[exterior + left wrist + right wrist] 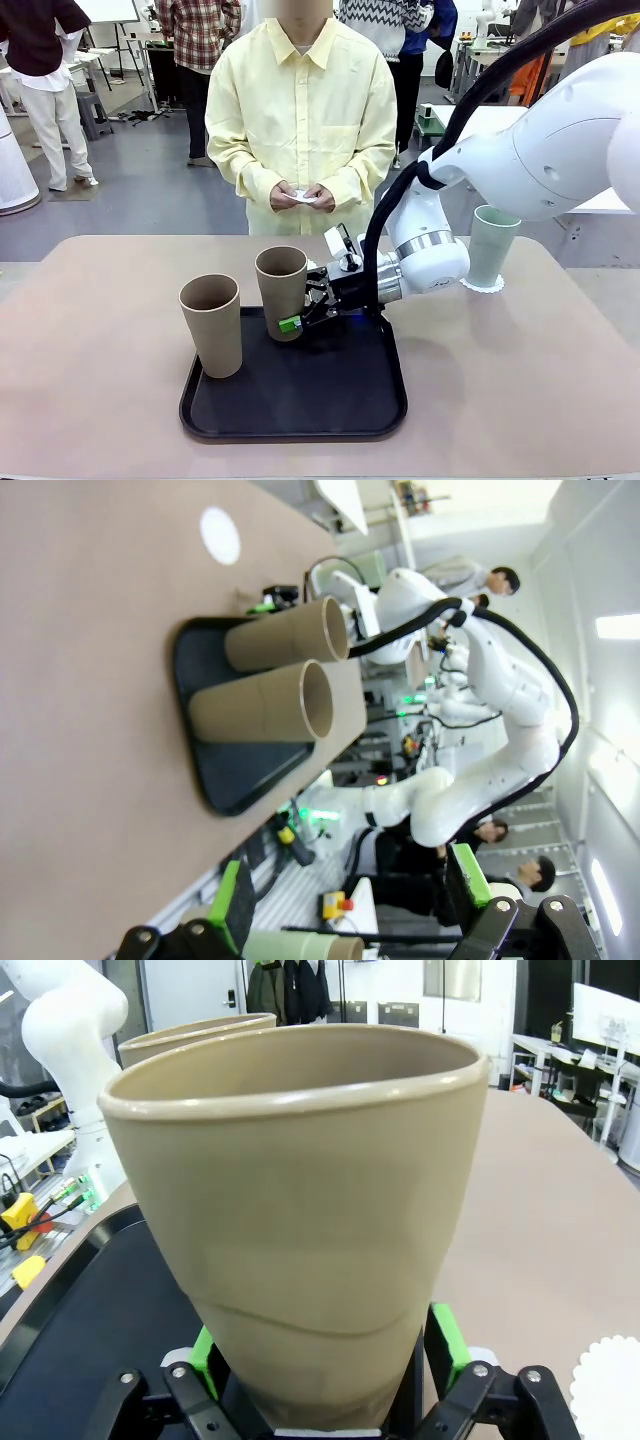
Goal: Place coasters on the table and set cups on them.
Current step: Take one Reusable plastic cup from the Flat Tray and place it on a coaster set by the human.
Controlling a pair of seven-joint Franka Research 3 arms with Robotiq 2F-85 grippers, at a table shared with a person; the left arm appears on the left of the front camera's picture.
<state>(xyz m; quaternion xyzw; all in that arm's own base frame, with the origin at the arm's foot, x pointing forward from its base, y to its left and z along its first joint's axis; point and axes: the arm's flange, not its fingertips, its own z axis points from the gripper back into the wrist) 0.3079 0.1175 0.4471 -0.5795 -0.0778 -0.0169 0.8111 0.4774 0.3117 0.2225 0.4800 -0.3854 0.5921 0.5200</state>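
A black tray (300,410) lies nearest, at the 6 o'clock edge of the tan table (90,340), a little left of its middle. The left hand (349,858), seen in its own wrist view, hangs spread wide with nothing between its fingers, off toward 9 o'clock of the tray. On the tray, the left tan cup (212,328) stands upright near the 9 o'clock side. The right tan cup (281,278) stands upright at the 12 o'clock rim, apart from the first. The right hand (292,320) comes in from 3 o'clock and straddles the bottom of the right tan cup, with a green pad (445,1345) on each side, very close to the wall. I cannot tell whether the pads press on it or stop just short. A bare coaster (610,1390) lies flat on the table just off the tray, at about 12 o'clock from that cup. Farther toward 3 o'clock, the green cup (494,240) stands upright on a second coaster (483,286), whose lacy edge shows around its base. At the table's 12 o'clock stands a person (300,110), the person's hands (286,196) together around something small and white.
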